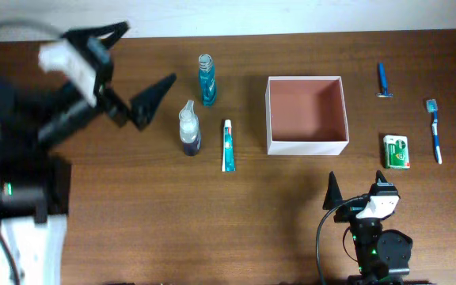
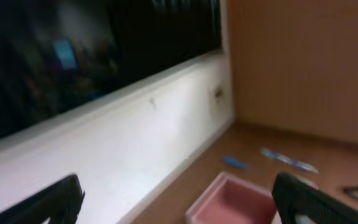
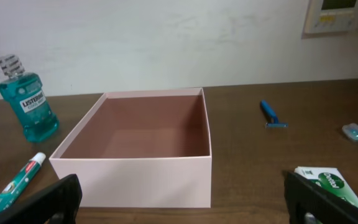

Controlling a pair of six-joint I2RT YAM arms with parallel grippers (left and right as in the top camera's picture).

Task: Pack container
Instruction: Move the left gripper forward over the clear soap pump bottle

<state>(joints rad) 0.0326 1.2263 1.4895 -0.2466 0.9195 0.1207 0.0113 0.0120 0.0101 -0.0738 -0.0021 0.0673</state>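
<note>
Overhead: square thin-walled container (image 1: 307, 115) (pinkish-brown inside).

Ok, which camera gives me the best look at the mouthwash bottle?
Right wrist: the mouthwash bottle stands upright there, side-on, label readable. Overhead shows it small, left of the container. Left wrist doesn't show it.
</note>
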